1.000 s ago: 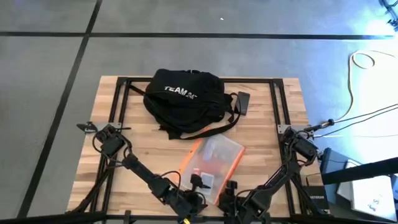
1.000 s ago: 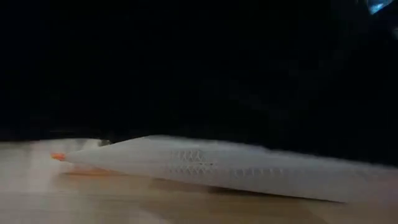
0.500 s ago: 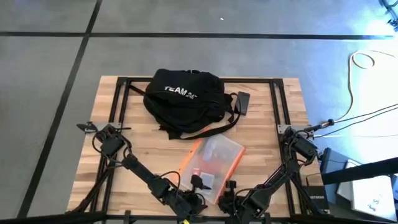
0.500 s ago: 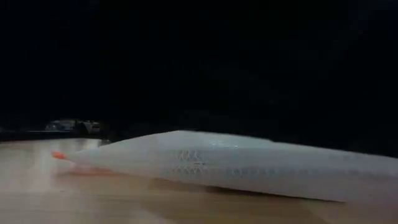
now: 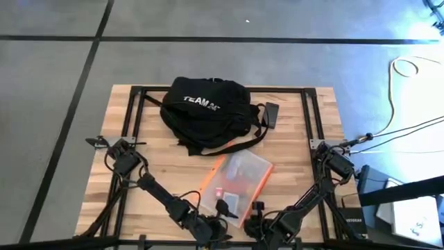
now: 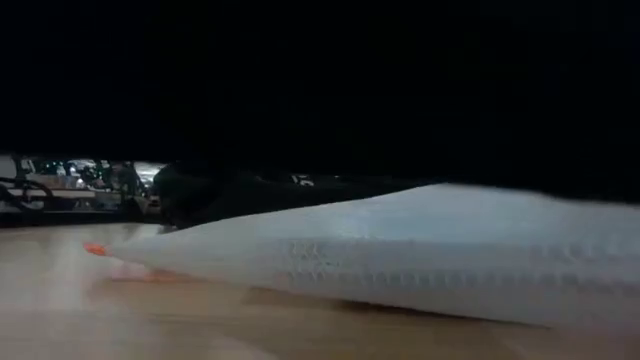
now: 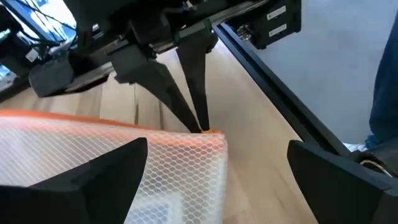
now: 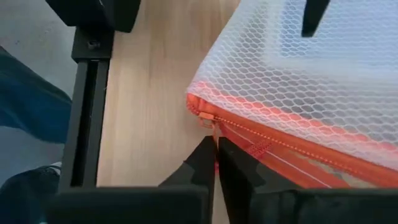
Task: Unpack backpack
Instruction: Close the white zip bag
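Right tool [image 8: 216,163] pinched nearly shut on the orange zipper pull [image 8: 207,122] at the corner of the mesh pouch [image 5: 238,182], near the table's [image 5: 298,149] front edge. Left tool [image 7: 211,180] spread wide, straddling the same orange-trimmed corner, gripping nothing. Black backpack [image 5: 206,111] lying right behind the pouch at the back of the table, straps splayed toward the pouch, touched by neither arm. Judged risks: tiny pull slipping from the narrow fingertips under tension; whole pouch dragging or lifting instead of unzipping, since nothing pins it down; light mesh sliding off the front edge; thin mesh bunching up between the left fingers.
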You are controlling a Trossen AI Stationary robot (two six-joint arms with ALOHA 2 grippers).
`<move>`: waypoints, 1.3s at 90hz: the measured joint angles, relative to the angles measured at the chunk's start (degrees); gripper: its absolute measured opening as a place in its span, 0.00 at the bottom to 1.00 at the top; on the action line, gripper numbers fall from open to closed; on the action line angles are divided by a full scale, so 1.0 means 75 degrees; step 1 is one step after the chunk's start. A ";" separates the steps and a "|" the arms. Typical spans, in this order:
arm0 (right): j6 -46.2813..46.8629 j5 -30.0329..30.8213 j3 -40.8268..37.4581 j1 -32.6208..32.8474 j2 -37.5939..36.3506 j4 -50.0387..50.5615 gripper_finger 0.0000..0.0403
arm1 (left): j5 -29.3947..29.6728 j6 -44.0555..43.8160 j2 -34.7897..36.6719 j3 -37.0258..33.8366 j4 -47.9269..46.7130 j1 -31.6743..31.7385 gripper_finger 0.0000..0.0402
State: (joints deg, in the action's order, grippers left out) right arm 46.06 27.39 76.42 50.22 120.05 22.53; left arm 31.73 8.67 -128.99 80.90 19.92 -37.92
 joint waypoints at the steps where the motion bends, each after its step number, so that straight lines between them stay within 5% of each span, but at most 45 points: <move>1: -0.0001 0.0001 0.0012 0.0000 0.0001 0.0006 0.00 | 0.0001 -0.0008 0.0000 0.0000 -0.0005 0.0006 0.93; 66: -0.0716 -0.0002 0.0910 -0.0015 0.0012 -0.0009 0.00 | 0.0788 0.0042 -0.0017 0.0015 -0.0098 0.0074 0.93; 82: -0.0521 -0.0694 0.0910 0.0000 0.0012 0.0086 0.02 | 0.0802 0.0473 -0.0017 0.0026 -0.0170 0.0075 0.93; 96: -0.0493 -0.1093 0.0913 0.0006 0.0012 0.0512 0.12 | 0.0998 0.1052 -0.0044 0.0017 -0.0231 0.0189 0.93; 117: -0.0431 -0.1018 0.0893 0.0000 0.0017 0.0905 0.41 | 0.0770 0.0830 0.0015 0.0009 -0.0246 0.0301 0.93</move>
State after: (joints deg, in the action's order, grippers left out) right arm 42.83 19.75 83.11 50.22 120.18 29.31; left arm 37.51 14.89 -128.88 80.97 18.07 -35.66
